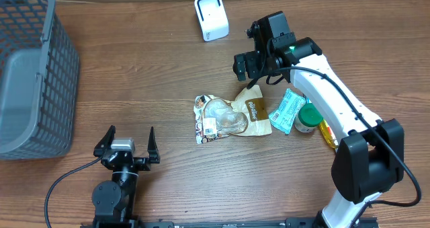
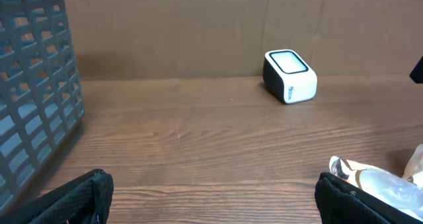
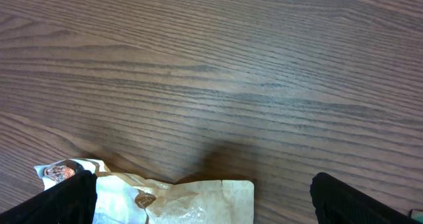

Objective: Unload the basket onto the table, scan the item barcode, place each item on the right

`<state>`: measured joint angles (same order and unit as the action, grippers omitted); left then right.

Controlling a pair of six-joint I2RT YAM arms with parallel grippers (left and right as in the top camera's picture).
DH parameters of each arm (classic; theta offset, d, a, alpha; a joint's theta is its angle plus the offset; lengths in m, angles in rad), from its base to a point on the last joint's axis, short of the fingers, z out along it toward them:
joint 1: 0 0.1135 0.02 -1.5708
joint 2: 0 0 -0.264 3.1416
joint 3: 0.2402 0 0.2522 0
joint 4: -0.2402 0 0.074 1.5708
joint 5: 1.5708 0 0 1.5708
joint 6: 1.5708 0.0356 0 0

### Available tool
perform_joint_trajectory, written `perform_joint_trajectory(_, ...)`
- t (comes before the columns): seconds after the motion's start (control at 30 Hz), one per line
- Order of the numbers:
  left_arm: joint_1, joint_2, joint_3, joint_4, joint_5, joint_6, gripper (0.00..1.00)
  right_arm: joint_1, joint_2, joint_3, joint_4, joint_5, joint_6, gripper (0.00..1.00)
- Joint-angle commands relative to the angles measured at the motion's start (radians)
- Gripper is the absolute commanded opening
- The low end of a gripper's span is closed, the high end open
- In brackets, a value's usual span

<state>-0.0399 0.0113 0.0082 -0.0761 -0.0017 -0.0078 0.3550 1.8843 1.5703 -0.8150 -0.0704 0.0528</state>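
Note:
The item, a brown-and-clear snack bag point(image 1: 232, 117), lies flat near the table's middle, with a small white label point(image 1: 209, 128) near its left end. The white barcode scanner point(image 1: 211, 16) stands at the back. My right gripper point(image 1: 252, 77) hangs open just above the bag's far edge. In the right wrist view the bag point(image 3: 165, 201) lies between its spread fingers point(image 3: 357, 201), which hold nothing. My left gripper point(image 1: 126, 147) rests open and empty near the front edge. Its view shows the scanner point(image 2: 289, 75) ahead and the bag's end point(image 2: 383, 181) at the right.
A grey plastic basket point(image 1: 27, 73) stands at the left; it also fills the left side of the left wrist view point(image 2: 33, 85). A teal packet point(image 1: 287, 111), a green-lidded jar point(image 1: 308, 118) and a yellow item point(image 1: 328, 135) lie right of the bag, under the right arm.

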Motion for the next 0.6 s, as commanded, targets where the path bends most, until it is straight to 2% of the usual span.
perform_joint_trajectory(0.0, -0.004, -0.008, -0.003, -0.001, -0.013, 0.038, 1.00, 0.002, -0.008, -0.001, 0.002, 0.006, 0.003, 1.00)
perform_joint_trajectory(0.57, -0.004, -0.007, -0.003, -0.001, -0.007, 0.054, 1.00, 0.002, -0.008, -0.001, 0.002, 0.006, 0.003, 1.00)
